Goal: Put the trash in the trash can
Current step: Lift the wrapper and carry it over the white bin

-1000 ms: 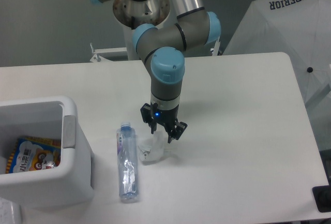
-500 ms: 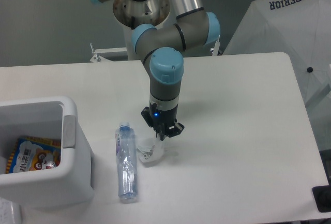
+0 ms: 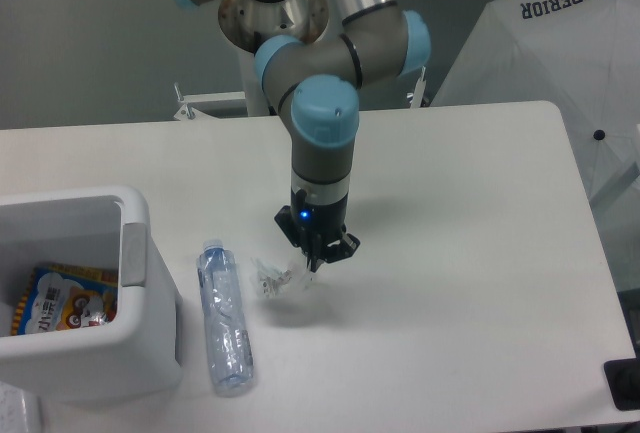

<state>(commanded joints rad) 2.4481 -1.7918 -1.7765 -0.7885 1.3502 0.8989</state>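
The clear plastic water bottle [image 3: 223, 319] lies on the white table, cap end pointing away from the camera, just right of the trash can. The trash can [image 3: 150, 298] is a white boxy bin at the left edge with a grey strip on its right wall. My gripper [image 3: 313, 262] points down, right of the bottle's cap end, and is shut on the small crumpled clear wrapper [image 3: 274, 279]. The wrapper hangs out to the left of the fingers, a little above the table, with its shadow below.
A colourful snack packet [image 3: 58, 299] lies inside the bin. A white umbrella [image 3: 560, 53] stands beyond the table's right edge. A small black object [image 3: 622, 385] sits at the table's front right corner.
The gripper closed on the wrapper and lifted it slightly. The bottle shifted left, closer to the bin.
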